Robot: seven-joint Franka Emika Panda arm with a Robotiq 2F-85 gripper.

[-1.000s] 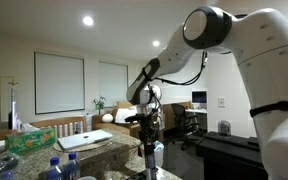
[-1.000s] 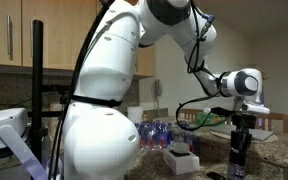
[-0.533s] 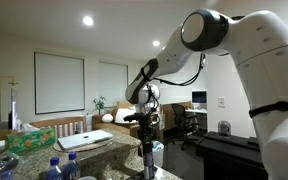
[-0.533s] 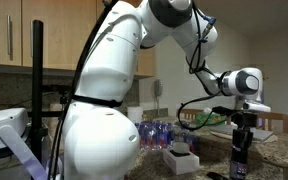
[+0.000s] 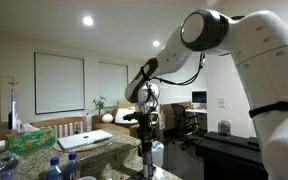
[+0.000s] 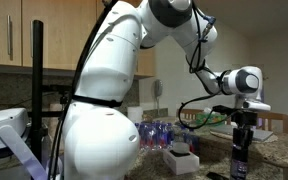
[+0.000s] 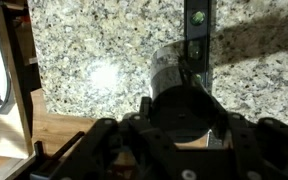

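Note:
A dark, tall bottle [image 6: 239,162] stands upright under my gripper [image 6: 241,145] over the granite counter; in an exterior view the bottle [image 5: 149,160] hangs straight below the gripper [image 5: 147,142]. In the wrist view the bottle's round dark top [image 7: 181,100] fills the space between the fingers of my gripper [image 7: 184,122], and its paler body reaches down toward the counter [image 7: 94,60]. The jaws sit closed against the bottle's sides. Whether its base rests on the counter is hidden.
A pack of water bottles [image 6: 162,132] and a small white box [image 6: 181,160] sit on the counter near the arm. A laptop [image 5: 84,140] and a green box [image 5: 32,138] lie farther along. A wooden edge [image 7: 24,140] borders the granite.

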